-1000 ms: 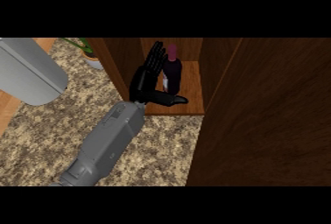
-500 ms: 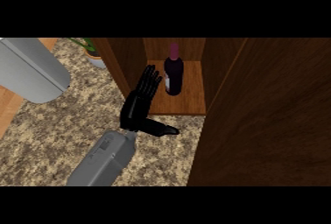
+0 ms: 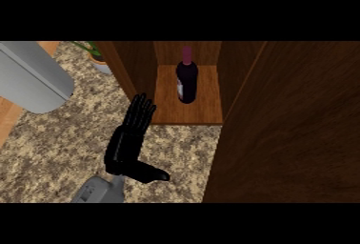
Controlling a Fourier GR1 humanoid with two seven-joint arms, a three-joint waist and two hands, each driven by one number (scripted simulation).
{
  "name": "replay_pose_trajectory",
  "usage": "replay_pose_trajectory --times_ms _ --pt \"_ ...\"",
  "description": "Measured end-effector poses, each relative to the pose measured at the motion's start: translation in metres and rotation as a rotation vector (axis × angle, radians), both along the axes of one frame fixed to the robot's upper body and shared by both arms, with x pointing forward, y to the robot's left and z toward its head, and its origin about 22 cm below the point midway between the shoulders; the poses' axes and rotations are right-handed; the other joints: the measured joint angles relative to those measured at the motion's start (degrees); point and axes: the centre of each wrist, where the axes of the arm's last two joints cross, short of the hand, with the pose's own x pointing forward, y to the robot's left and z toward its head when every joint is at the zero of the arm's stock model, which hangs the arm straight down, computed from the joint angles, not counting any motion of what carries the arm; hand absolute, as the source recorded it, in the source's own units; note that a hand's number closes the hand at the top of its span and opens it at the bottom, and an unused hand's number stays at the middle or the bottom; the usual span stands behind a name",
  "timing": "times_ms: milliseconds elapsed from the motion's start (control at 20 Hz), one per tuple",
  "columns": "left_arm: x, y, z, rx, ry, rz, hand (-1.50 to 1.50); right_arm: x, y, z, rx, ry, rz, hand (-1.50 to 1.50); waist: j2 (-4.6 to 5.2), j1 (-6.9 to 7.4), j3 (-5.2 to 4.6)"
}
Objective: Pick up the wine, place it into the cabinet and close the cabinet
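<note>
**Bottle is in: now shut the door**

The wine bottle [image 3: 186, 81] stands upright on the wooden shelf of the cabinet [image 3: 188, 112], in the upper middle of the frame, and nothing is touching it. The one hand in view [image 3: 128, 143] hangs over the speckled counter [image 3: 49, 152] at lower centre. Its fingers are straight and held together, pointing toward the shelf's front edge, with the thumb stuck out to the right. It holds nothing. From its place in the frame it looks like your left hand, as the forearm enters left of centre. A grey rounded shape at the upper left is not the other forearm; no hand shows on it.

The placing looks done, so closing is what remains. The open door [image 3: 288, 124] fills the right side of the frame as a broad dark panel.

- Bring the hand clear of the shelf mouth before you swing anything.
- Get the flat fingers behind the door's outer face and push with them straight.
- Sweep steadily toward the opening, watching that the bottle sits well inside the front edge.

A potted plant [image 3: 95, 55] sits at the upper left, out of the way.
</note>
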Motion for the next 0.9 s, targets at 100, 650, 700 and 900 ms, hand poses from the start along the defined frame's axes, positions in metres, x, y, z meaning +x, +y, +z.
replay_pose_trajectory --times_ms 100,650,700,900 --pt "-0.005 0.012 0.002 -0.005 -0.008 0.006 -1.50 0.000 0.000 0.000 -0.019 0.007 0.033 -1.50 0.05 -0.11 0.01" --pt "-0.029 0.076 0.003 0.017 -0.057 0.075 -1.50 -0.008 0.005 -0.005 -0.111 0.075 0.337 1.50 0.12 -0.13 0.02" --pt "-0.030 0.084 0.004 0.024 -0.060 0.082 -1.50 -0.008 0.005 -0.005 -0.114 0.076 0.360 1.50 0.16 -0.07 0.01" --pt "-0.038 0.114 0.009 0.050 -0.075 0.121 -1.50 -0.014 0.011 -0.008 -0.098 0.121 0.421 1.50 0.14 -0.20 -0.03"
